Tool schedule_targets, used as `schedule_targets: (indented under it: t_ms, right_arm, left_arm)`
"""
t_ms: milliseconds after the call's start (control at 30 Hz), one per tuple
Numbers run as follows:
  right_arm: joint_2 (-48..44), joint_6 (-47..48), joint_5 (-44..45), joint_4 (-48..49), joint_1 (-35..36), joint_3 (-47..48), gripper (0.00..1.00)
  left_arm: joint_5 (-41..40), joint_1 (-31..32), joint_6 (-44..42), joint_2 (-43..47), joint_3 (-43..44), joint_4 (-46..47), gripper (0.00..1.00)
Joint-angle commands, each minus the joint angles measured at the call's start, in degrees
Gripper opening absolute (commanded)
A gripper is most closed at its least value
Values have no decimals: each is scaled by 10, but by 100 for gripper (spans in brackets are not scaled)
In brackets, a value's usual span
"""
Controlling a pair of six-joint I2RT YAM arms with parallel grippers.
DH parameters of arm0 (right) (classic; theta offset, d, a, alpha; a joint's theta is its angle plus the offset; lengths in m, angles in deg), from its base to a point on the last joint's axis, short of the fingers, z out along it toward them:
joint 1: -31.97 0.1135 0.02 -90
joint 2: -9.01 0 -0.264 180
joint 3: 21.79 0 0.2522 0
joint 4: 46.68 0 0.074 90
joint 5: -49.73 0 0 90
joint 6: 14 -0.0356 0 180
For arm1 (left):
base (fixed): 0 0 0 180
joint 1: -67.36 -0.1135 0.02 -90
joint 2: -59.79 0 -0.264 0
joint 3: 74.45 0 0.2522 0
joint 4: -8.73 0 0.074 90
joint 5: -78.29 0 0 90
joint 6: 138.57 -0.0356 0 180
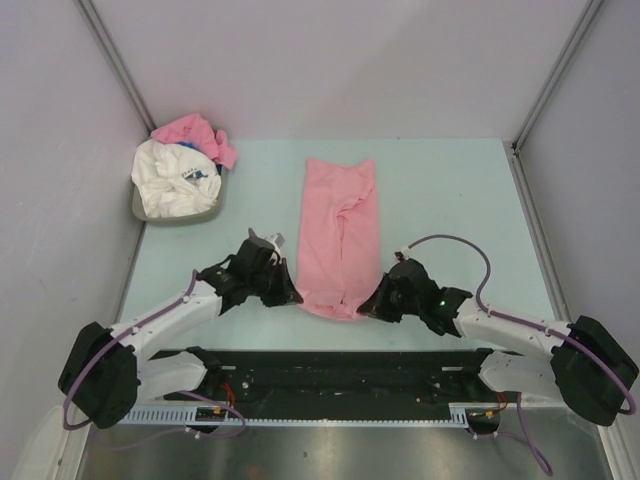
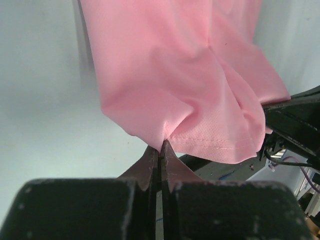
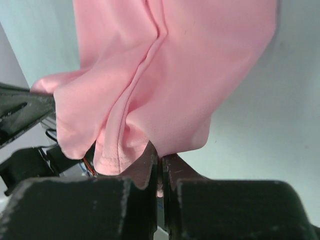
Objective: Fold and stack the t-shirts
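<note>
A light-pink t-shirt lies on the table folded into a long narrow strip that runs away from the arms. My left gripper is shut on its near left corner, and the pink cloth bunches right at the closed fingertips. My right gripper is shut on the near right corner, where the pink t-shirt puckers into the pinched tips. More t-shirts sit in a bin at the back left: a white one with a small blue print and a pink one.
The grey bin stands at the table's back left corner against the wall. Grey walls close in the pale green table on three sides. The black base rail runs along the near edge.
</note>
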Motion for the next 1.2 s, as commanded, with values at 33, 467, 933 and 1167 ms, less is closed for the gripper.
schedule_targets:
  t_ms: [33, 467, 933, 1167]
  right_arm:
    - [-5, 46, -6, -20, -58, 27, 0]
    - [64, 94, -68, 13, -148, 86, 0]
    - [187, 131, -112, 39, -226, 188, 0]
    - [259, 145, -140, 50, -253, 245, 0]
  left_arm:
    - [-14, -18, -23, -15, 45, -23, 0]
    - [-4, -47, -38, -124, 160, -12, 0]
    - [4, -71, -44, -233, 256, -2, 0]
    - [15, -89, -49, -286, 318, -8, 0]
